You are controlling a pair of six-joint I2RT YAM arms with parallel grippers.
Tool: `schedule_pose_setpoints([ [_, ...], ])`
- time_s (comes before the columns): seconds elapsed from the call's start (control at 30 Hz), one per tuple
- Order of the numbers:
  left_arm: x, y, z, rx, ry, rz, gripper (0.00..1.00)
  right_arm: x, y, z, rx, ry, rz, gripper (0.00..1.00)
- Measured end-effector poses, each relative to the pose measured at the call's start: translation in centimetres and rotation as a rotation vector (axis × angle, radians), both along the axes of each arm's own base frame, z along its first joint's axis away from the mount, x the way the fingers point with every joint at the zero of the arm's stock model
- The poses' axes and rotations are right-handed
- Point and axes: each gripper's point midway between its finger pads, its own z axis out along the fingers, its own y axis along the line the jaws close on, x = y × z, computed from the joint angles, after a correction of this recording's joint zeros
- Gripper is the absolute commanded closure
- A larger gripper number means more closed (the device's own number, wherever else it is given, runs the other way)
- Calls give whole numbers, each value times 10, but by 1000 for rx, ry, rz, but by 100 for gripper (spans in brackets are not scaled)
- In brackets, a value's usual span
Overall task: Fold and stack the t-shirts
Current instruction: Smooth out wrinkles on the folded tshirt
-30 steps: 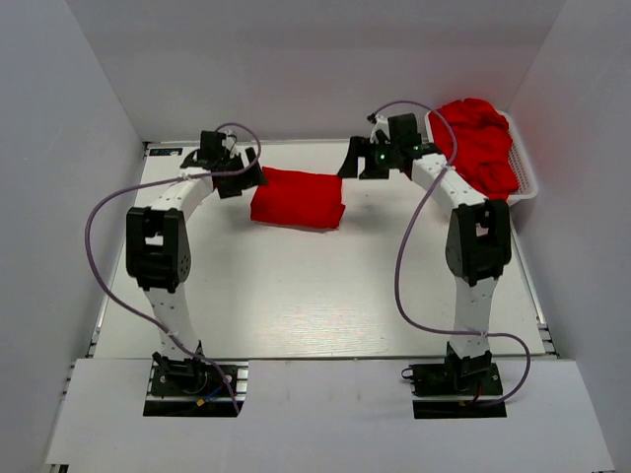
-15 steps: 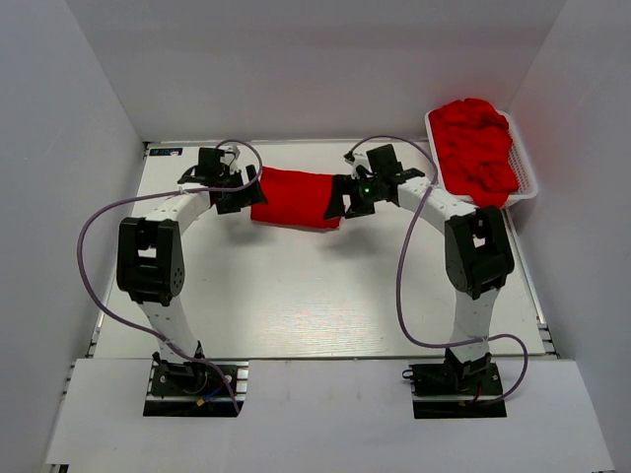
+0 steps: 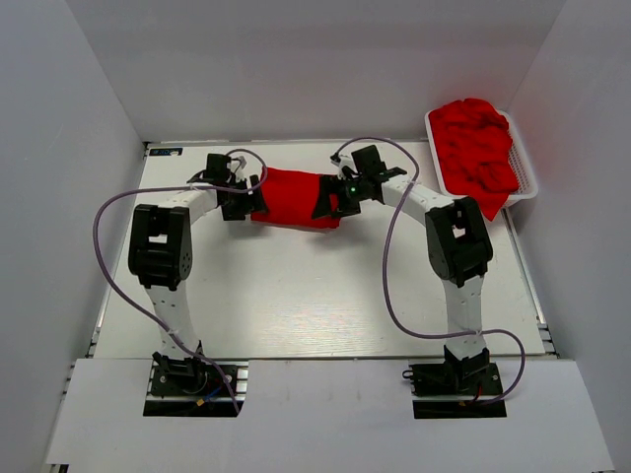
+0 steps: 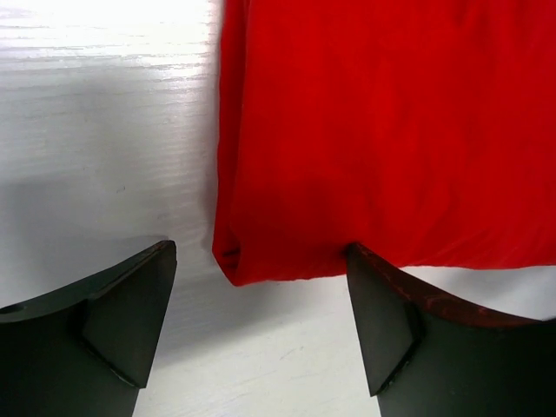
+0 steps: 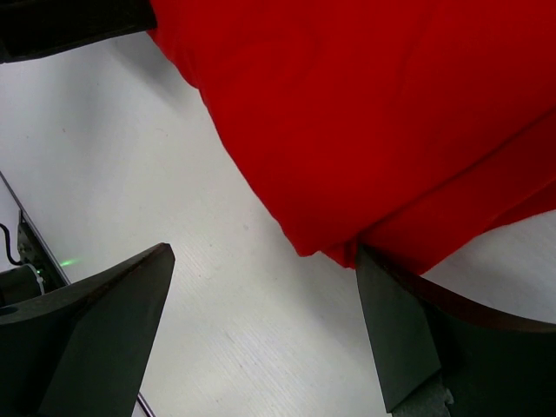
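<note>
A folded red t-shirt (image 3: 293, 197) lies at the back middle of the white table. My left gripper (image 3: 251, 200) is open at its left end; in the left wrist view the folded corner (image 4: 261, 252) sits between the open fingers, the right finger (image 4: 382, 321) touching the cloth edge. My right gripper (image 3: 328, 202) is open at its right end; in the right wrist view the shirt's corner (image 5: 347, 234) sits by the right finger (image 5: 408, 339). More crumpled red t-shirts (image 3: 477, 146) fill the basket at the back right.
The white slotted basket (image 3: 525, 182) stands at the back right against the wall. White walls enclose the table on three sides. Purple cables loop from both arms. The table (image 3: 296, 296) stretches bare in front of the shirt.
Both grippers have moved inward and down to the two ends of the folded shirt. The shirt looks about as wide as before.
</note>
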Motion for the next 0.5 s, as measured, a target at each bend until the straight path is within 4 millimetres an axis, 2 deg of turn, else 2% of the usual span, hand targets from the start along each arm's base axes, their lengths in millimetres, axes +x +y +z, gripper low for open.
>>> schedule_pose_setpoints([
  [0.17, 5, -2, -5, -1, 3, -9, 21, 7, 6, -10, 11, 13, 1, 10],
  [0.27, 8, -2, -7, -1, -1, -13, 27, 7, 8, -12, 22, 24, 2, 19],
  [0.3, 9, -2, -7, -1, -2, -13, 32, 7, 9, -11, 26, 28, 2, 22],
  [0.33, 9, -2, -8, -1, -2, -13, 35, 8, 10, -10, 31, 26, 3, 27],
  [0.37, 10, -2, -8, -1, -2, -13, 39, 9, 10, -10, 34, 23, 3, 36],
  [0.4, 11, -2, -9, -1, -3, -13, 48, 9, 11, -9, 37, 21, 3, 42],
  [0.43, 12, -3, -10, -3, -1, -15, 51, 9, 11, -8, 41, 22, 2, 47],
  [0.47, 13, -3, -10, -4, -3, -16, 55, 9, 12, -8, 44, 24, 0, 58],
  [0.5, 15, -4, -12, -4, -4, -19, 60, 10, 12, -7, 47, 26, -2, 64],
])
